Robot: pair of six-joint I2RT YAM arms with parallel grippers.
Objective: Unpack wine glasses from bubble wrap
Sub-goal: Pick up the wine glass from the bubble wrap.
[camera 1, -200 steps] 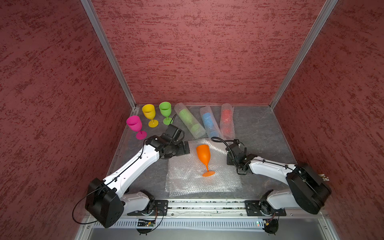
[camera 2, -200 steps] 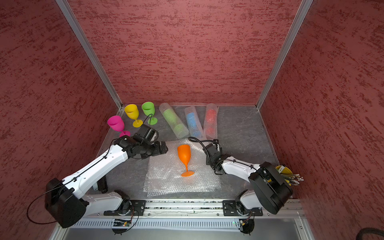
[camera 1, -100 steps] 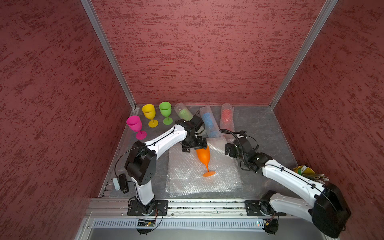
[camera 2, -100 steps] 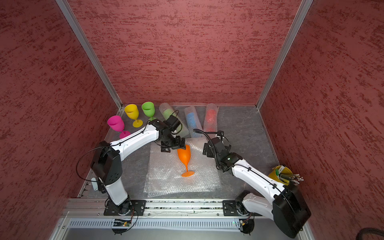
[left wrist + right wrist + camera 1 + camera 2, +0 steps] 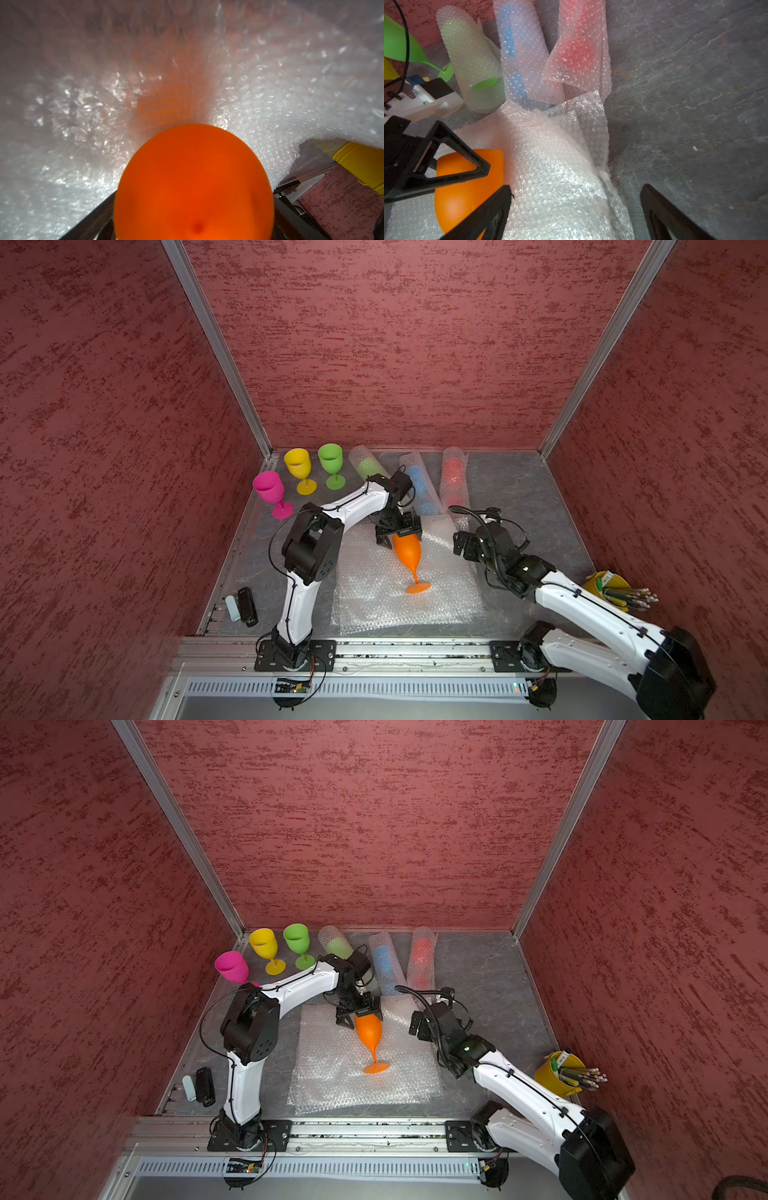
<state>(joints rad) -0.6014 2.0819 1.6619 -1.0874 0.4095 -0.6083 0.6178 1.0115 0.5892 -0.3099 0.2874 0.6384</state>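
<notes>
An orange wine glass (image 5: 408,551) (image 5: 369,1031) lies on its side on a flat sheet of bubble wrap (image 5: 374,597). My left gripper (image 5: 400,538) (image 5: 193,207) is open, its fingers either side of the orange bowl (image 5: 193,182). My right gripper (image 5: 459,545) (image 5: 576,187) hangs open over the sheet's curled right edge (image 5: 556,176), holding nothing. Three rolled tubes at the back hold a green (image 5: 368,468), a blue (image 5: 417,485) and a red glass (image 5: 454,472). Pink (image 5: 268,487), yellow (image 5: 298,462) and green (image 5: 331,458) glasses stand upright at the back left.
A yellow bucket of pencils (image 5: 604,587) stands at the right, beside my right arm. A small black object and a pale one (image 5: 247,605) lie at the front left. Red walls close in three sides, and a metal rail (image 5: 415,649) runs along the front.
My left arm has swung in from the left of the sheet to the orange bowl. My right gripper has opened, and its arm has risen by the sheet's right edge.
</notes>
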